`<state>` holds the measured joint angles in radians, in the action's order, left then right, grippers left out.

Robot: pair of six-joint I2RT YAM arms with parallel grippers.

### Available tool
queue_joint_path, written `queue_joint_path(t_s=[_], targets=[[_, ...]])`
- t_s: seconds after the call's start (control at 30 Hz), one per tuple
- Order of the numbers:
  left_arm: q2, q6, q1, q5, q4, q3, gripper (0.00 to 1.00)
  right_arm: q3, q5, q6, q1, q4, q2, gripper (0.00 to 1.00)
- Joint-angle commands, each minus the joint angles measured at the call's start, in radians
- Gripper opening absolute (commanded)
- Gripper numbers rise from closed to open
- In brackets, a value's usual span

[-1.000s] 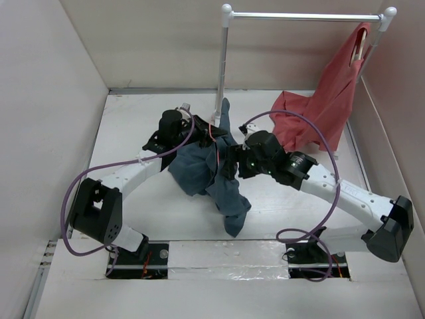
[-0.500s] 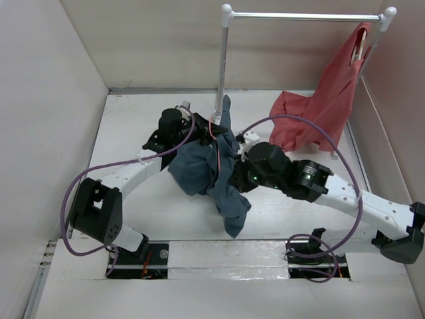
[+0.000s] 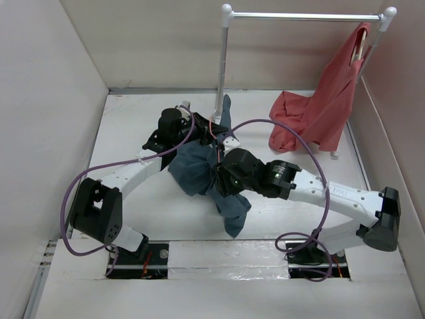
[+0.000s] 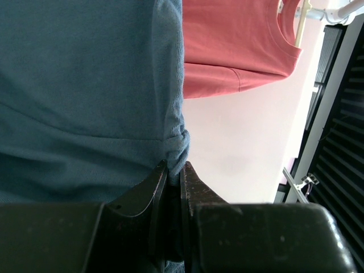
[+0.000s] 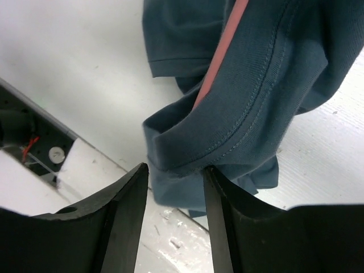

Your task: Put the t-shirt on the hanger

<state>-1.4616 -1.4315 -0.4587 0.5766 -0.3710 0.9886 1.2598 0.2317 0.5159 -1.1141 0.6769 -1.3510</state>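
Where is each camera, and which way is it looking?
Top view: above, behind the arms, looking down on the table; both arms show.
Left wrist: on the left arm, looking along the left gripper, shut on the t-shirt, toward the red shirt.
Right wrist: on the right arm, looking down past the right gripper, open at the t-shirt's hem.
Shared: all see the t-shirt.

Red shirt [image 3: 325, 100] crowds right of hanger [image 3: 299, 16]

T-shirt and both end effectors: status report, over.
Left end effector shut on t-shirt fold. Right end effector open at its hem. Bunched between arms, not on hanger. Red shirt hangs at rod's right end.
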Motion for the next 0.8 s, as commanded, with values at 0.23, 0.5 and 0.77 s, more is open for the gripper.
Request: queue_joint_path(t_s=[0.23,0.5,0.77], targets=[[0.06,-0.032,-0.014,0.032,-0.095,-0.005,0.0,0.041,0.122,-0.005,-0.004,-0.096,-0.089,0.41],[0.073,-0.064,-0.023,0.032,-0.124,-0.038,0.0,0.093,0.208,0.006,0.007,-0.096,-0.114,0.38],[0.083,-0.075,-0.032,0.028,-0.134,-0.044,0.0,0.069,0.187,-0.011,0.073,-0.131,-0.083,0.38]])
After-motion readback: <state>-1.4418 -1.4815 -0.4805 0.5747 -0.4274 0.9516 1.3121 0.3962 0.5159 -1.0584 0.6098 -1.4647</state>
